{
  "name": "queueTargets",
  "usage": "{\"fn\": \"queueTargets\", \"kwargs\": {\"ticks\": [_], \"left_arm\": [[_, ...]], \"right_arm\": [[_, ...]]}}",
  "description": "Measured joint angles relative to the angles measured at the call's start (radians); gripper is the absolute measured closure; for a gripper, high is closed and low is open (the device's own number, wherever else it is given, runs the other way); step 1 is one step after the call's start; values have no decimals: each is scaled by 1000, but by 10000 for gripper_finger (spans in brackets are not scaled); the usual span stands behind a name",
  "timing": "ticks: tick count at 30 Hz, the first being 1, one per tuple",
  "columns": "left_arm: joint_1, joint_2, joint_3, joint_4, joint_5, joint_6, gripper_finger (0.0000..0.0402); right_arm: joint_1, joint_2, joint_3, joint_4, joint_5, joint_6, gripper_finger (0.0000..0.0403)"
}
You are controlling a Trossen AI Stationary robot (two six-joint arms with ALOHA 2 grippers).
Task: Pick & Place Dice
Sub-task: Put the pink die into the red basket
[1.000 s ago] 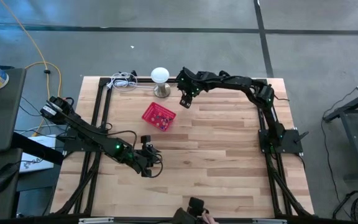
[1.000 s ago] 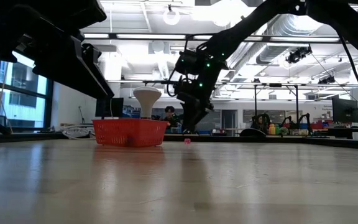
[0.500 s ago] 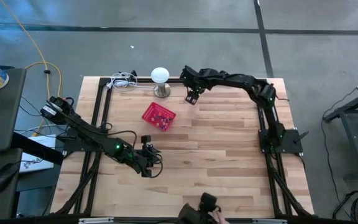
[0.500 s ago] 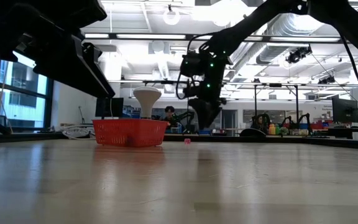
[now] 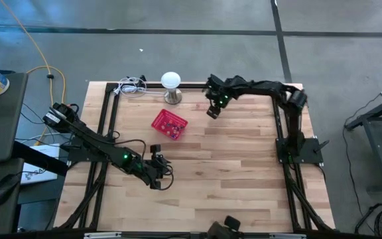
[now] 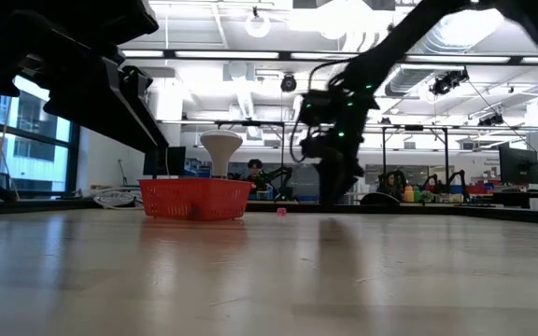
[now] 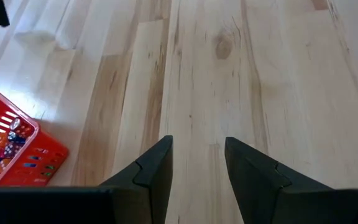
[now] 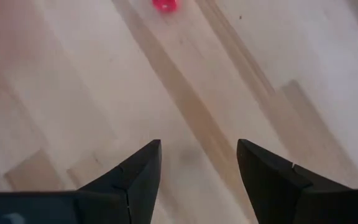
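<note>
The red mesh basket [image 5: 170, 125] stands on its base left of the table's middle, toward the far edge, with several tiny dice [image 7: 7, 139] in it. It also shows as the basket [image 6: 194, 199] in the low view. One pink-red die [image 8: 165, 5] lies alone on the wood ahead of my right gripper [image 8: 197, 163]; it is the die [image 6: 281, 211] right of the basket. My right gripper [image 5: 212, 110] hangs open over bare wood, right of the basket and touching nothing. My left gripper [image 7: 197, 163] is open over bare planks, on the basket's near side [image 5: 163, 174].
A white dome on a metal stand [image 5: 170, 82] and a coil of cable [image 5: 130, 85] sit at the far edge behind the basket. Black frame rails [image 5: 109, 119] run along the table's sides. Bare wood [image 5: 237, 179] spreads over the middle and right.
My right gripper has moved toward the table's right edge, away from the basket and the loose die, staying near the far edge. The die and the basket lie where they were.
</note>
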Motion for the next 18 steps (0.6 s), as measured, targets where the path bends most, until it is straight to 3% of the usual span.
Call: {"fn": "queueTargets", "kwargs": {"ticks": [3, 8, 13, 18], "left_arm": [[0, 0, 0, 1, 0, -1, 262], [5, 0, 0, 5, -1, -1, 262], [20, 0, 0, 29, 0, -4, 262], [22, 0, 0, 44, 0, -4, 262]], "right_arm": [[3, -117, -166, 166, 17, 13, 202], [9, -240, -412, 555, -42, 29, 202], [18, -233, -527, 754, -14, 42, 202], [34, -192, -539, 844, 14, 9, 202]]}}
